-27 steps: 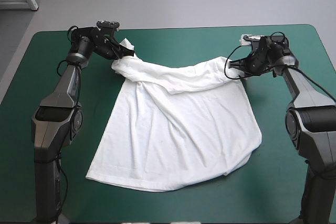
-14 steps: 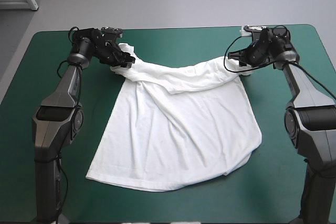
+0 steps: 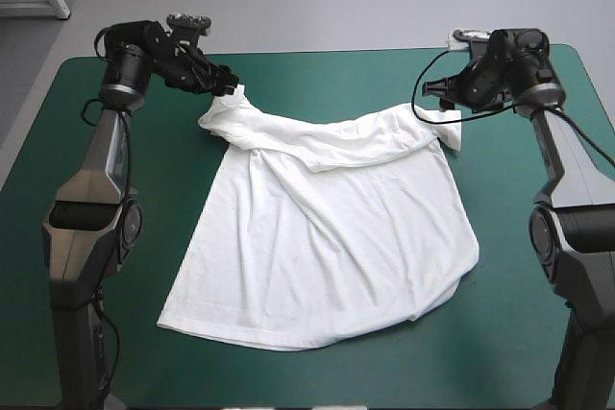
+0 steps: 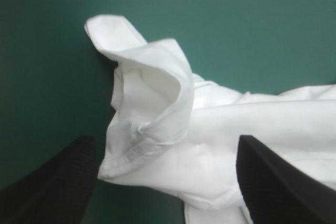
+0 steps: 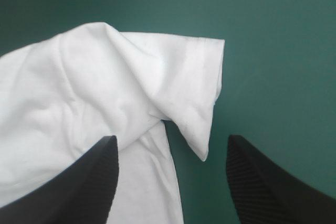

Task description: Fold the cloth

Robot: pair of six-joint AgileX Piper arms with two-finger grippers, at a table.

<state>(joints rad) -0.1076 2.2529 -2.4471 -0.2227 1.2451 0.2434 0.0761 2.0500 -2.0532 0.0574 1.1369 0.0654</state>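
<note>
Both my hands are spread and empty: my left hand [image 3: 223, 81] hangs over the T-shirt's [image 3: 327, 237] left sleeve [image 4: 152, 93], my right hand [image 3: 445, 95] over its right sleeve [image 5: 184, 87]. The T-shirt lies spread on the desk [image 3: 509, 352], its far edge rumpled. I'd judge each hand should come straight down, pinch its sleeve corner cleanly, and both should lift evenly

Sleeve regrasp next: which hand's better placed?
Left hand, probably: open, with the bunched sleeve of the T-shirt centred between its fingers; the right hand, also open, has its sleeve off toward one finger.
</note>
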